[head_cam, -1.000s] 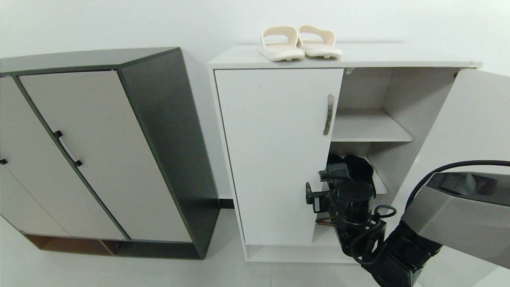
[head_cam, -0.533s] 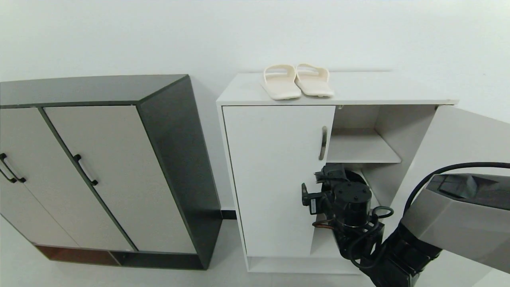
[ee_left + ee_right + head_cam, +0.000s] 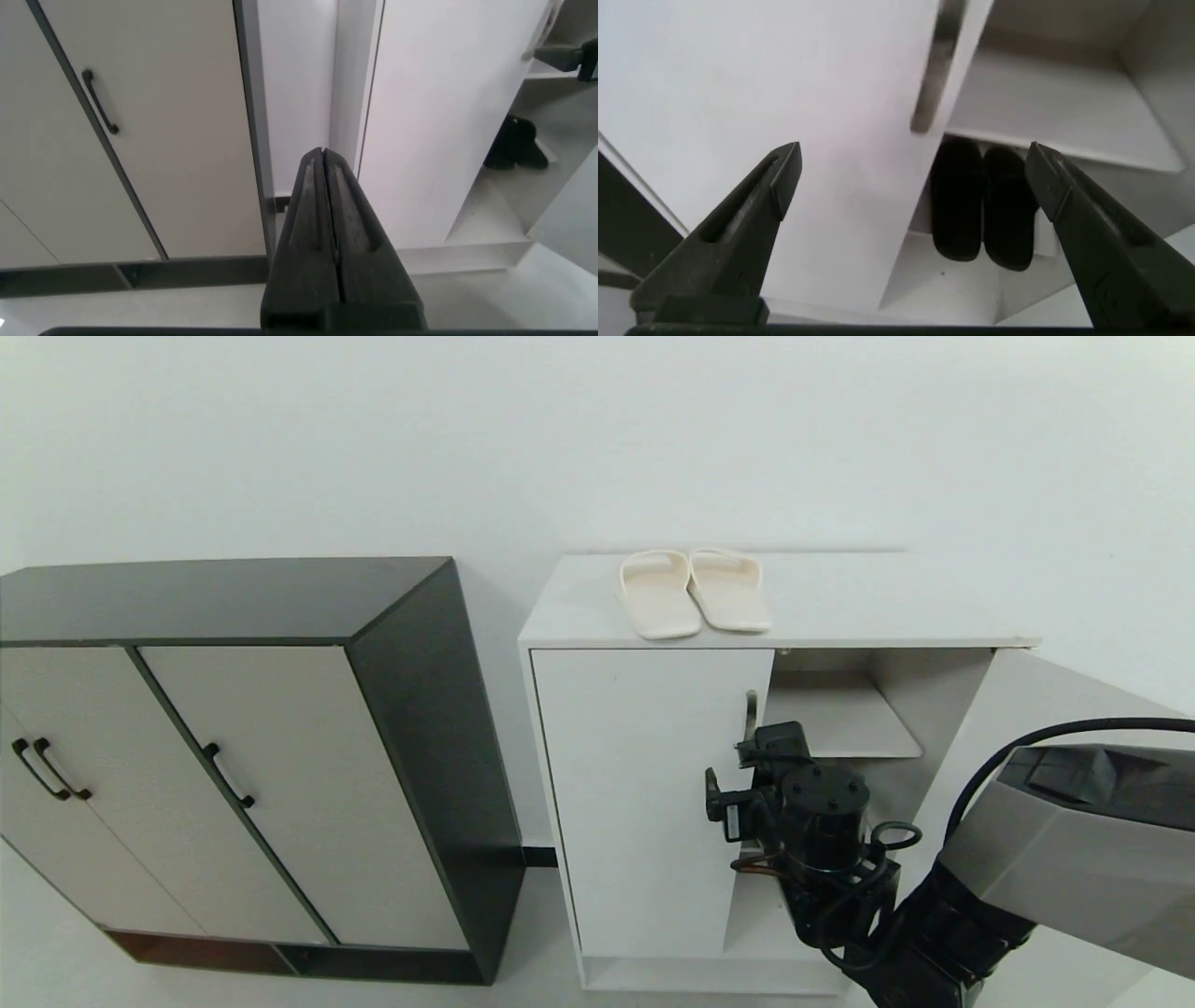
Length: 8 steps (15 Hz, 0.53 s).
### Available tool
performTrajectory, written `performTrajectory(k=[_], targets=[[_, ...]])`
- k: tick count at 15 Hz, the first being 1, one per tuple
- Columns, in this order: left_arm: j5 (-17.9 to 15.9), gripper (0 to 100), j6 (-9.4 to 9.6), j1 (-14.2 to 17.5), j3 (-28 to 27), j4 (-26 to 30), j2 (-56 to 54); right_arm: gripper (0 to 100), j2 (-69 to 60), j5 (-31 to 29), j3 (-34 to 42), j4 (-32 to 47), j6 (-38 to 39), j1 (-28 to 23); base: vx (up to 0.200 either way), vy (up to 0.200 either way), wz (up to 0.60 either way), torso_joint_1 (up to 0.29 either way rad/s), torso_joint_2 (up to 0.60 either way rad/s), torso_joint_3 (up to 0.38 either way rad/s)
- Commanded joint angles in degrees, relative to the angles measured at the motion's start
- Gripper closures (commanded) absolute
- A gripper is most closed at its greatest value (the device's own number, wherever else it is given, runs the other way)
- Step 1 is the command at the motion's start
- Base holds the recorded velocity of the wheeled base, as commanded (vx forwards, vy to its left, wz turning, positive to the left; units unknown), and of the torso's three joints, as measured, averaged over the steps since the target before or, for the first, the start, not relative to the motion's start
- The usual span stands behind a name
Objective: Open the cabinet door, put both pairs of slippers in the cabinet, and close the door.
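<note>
Cream slippers [image 3: 695, 593] sit side by side on top of the white cabinet [image 3: 644, 803], near its back edge. The cabinet's right door [image 3: 1055, 709] stands swung open, while the left door is shut. Inside the open half, the black slippers [image 3: 985, 210] lie as a pair on a lower shelf [image 3: 1064, 98], below a bare one. The right gripper [image 3: 913, 154] hangs before that opening, just beside the shut door's handle [image 3: 936, 65], its fingers [image 3: 738, 233] spread wide and holding nothing. The left gripper [image 3: 324, 163] is low, fingers pressed together, facing the gap between the white cabinet and the dark cabinet [image 3: 411, 728].
</note>
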Motion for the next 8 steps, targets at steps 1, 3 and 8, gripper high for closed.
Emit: performTrajectory(k=[1,3,8], targets=[[0.0,100,0.0,0.0,0.0,0.0,0.1,0,-0.1,0.1,0.1,0.0,0.0,0.0,0.0,0.0,0.0,0.188,-0.5,-0.315],[0.0,100,0.0,0.0,0.0,0.0,0.1,0,-0.1,0.1,0.3,0.0,0.0,0.0,0.0,0.0,0.0,0.207,-0.52,-0.32],[-0.1,100,0.0,0.0,0.0,0.0,0.1,0,-0.3,0.1,0.5,0.0,0.0,0.0,0.0,0.0,0.0,0.223,-0.54,-0.316]])
